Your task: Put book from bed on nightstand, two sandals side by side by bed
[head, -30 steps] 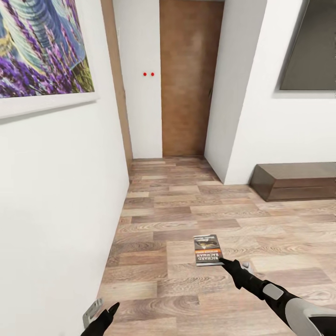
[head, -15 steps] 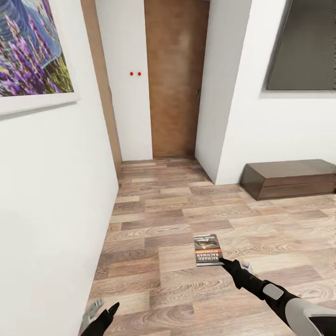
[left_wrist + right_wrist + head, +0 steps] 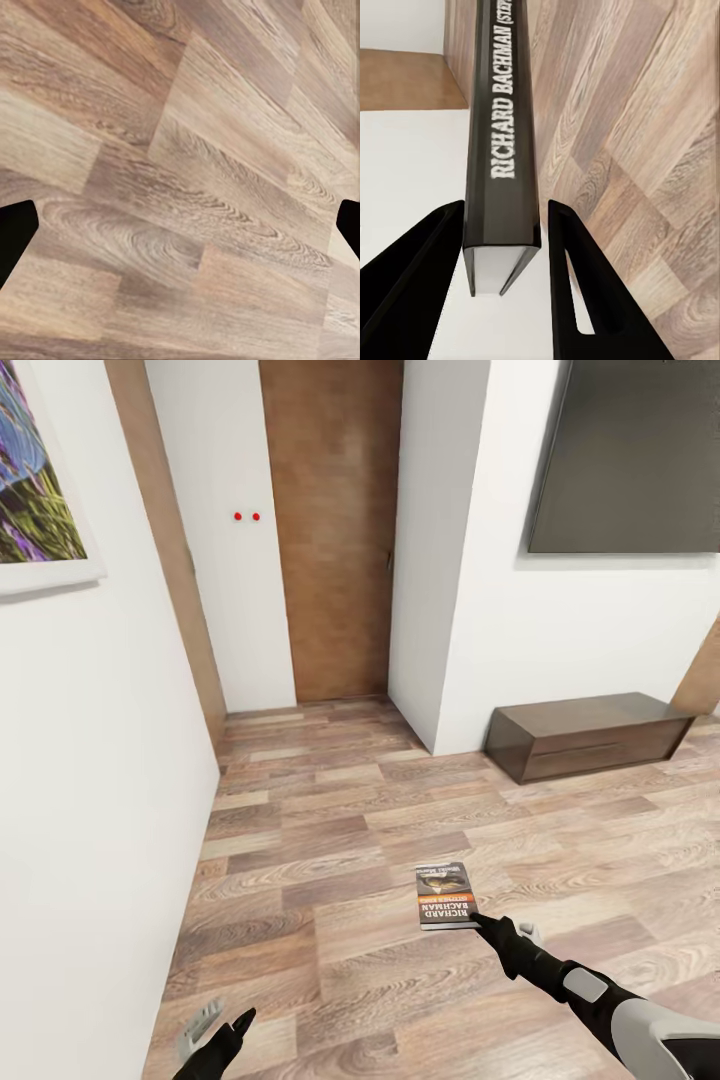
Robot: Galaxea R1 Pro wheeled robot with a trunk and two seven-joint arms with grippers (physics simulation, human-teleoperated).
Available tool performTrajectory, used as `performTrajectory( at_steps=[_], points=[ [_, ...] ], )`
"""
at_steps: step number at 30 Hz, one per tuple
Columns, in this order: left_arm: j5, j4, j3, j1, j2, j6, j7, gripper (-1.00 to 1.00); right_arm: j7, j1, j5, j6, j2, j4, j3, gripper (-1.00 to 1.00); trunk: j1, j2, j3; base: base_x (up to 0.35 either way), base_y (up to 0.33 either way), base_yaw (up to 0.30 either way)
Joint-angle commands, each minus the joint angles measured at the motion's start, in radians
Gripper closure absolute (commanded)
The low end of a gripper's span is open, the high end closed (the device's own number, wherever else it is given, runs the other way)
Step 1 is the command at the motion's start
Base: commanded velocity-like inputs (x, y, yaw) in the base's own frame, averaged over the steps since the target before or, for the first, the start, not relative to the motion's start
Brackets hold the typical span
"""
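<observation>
Between right claw (image 3: 502,285) fingers: book (image 3: 502,150).

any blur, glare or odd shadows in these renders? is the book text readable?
Head view: flat, even light, soft overall; the book cover lettering is readable, held at its edge by the right gripper. Right wrist view: the spine reads RICHARD BACHMAN sharply, and the black fingers show no surface detail. Left wrist view: floor grain smeared, no glare, no cast shadows.

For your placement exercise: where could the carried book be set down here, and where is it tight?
The top of the dark-brown cabinet under the dark wall panel looks bare. Open floor lies between it and the left wall. The passage to the wooden door is narrower.
</observation>
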Motion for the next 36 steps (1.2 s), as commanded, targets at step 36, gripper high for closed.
performTrajectory(
  at_steps=[36],
  points=[
    [0.006,0.001,-0.008,0.0,0.0,-0.004,-0.003,-1.0,0.005,-0.002,-0.013,0.008,0.0,0.003,0.001,1.0,0.0,0.0,-0.001,0.158,0.0,-0.211]
  ],
)
